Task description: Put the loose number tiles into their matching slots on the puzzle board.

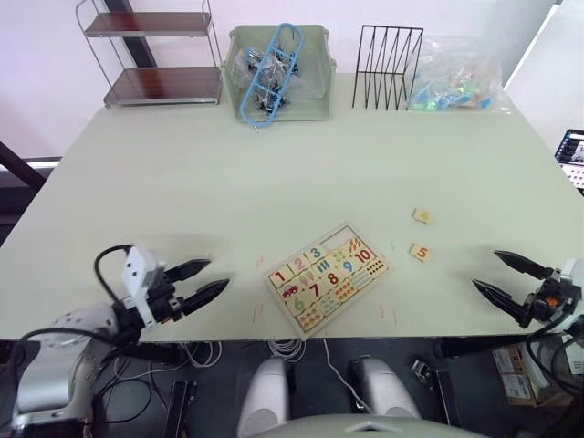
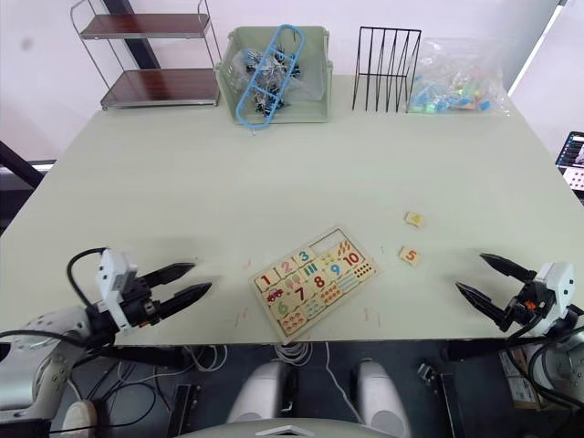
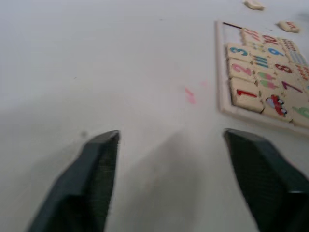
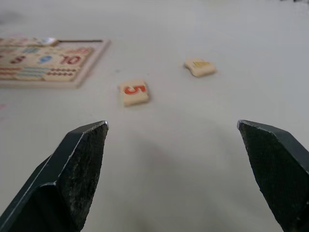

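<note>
The puzzle board (image 1: 328, 276) lies tilted near the table's front edge, with tiles 1, 2 and 3 seated in its far row and bare slots (image 1: 342, 241) at that row's right end. Two loose number tiles lie to its right: the orange 5 (image 1: 420, 252) and, farther back, a tile with a yellow digit (image 1: 422, 216). My left gripper (image 1: 203, 280) hovers open left of the board. Right of the tiles, my right gripper (image 1: 497, 276) is open and faces the 5 tile (image 4: 133, 92).
Along the table's back edge stand a two-tier shelf (image 1: 155, 57), a green bin (image 1: 278, 73) with a blue frame and bagged black items, a black wire rack (image 1: 388, 66) and a clear bag (image 1: 456, 78) of colourful pieces. Pink marks (image 1: 258, 310) dot the tabletop near the board.
</note>
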Controlling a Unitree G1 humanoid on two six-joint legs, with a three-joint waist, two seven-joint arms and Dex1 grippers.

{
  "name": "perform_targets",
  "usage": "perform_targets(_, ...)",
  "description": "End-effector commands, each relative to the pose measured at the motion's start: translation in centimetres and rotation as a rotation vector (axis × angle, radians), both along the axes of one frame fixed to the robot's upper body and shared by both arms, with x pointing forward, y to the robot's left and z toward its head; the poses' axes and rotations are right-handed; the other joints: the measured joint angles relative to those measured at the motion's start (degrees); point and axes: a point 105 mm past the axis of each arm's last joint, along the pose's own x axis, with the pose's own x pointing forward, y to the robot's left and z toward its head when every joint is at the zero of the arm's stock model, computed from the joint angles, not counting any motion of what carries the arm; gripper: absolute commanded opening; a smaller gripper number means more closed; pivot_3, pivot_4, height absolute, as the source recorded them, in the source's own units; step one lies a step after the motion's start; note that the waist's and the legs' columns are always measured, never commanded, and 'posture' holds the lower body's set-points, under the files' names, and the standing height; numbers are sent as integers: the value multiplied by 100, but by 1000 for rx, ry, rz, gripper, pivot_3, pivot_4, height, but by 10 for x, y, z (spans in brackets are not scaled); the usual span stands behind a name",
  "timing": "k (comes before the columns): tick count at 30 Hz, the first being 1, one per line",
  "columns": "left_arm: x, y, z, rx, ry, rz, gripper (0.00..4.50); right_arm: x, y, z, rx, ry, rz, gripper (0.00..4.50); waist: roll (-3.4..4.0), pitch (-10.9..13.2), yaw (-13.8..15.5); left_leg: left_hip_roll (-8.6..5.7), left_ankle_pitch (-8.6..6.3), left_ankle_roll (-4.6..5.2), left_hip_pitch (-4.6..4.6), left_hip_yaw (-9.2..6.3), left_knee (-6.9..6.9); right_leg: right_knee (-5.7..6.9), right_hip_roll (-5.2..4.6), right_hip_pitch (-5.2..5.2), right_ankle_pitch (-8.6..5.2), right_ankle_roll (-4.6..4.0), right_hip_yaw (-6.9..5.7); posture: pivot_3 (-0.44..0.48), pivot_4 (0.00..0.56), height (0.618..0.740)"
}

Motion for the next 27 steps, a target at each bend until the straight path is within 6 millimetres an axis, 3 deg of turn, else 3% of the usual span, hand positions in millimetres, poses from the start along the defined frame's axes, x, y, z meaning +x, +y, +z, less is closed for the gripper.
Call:
perform_targets(1, -7, 10, 9, -8, -73, 37, 4470, 2, -23, 9, -64, -41, -118, 4500, 0, 0, -5, 0, 0, 0, 0, 0, 0, -2, 0, 0, 0, 0, 0, 0, 150, 740)
perform_targets(7, -14, 24, 5, 7, -104, 111, 4470, 0, -34, 7, -79, -51, -175, 4500, 0, 0, -11, 1, 0, 0, 0, 1, -1, -4, 1, 0, 0, 0, 1, 0, 150, 740)
perform_targets(14, -13, 36, 1, 11, -120, 137, 4470, -9, -31, 6, -37, -41, -141, 4500, 0, -1, -13, 1, -1, 0, 0, 3, -1, -7, 1, 0, -1, 1, 1, 0, 150, 740)
perform_targets(27, -8, 23, -6, -8, -119, 59, 4470, -17, -21, 8, -18, -37, -119, 4500, 0, -2, -12, 4, -1, 0, 0, 3, -2, -8, 1, 0, -4, 7, 1, 0, 150, 740)
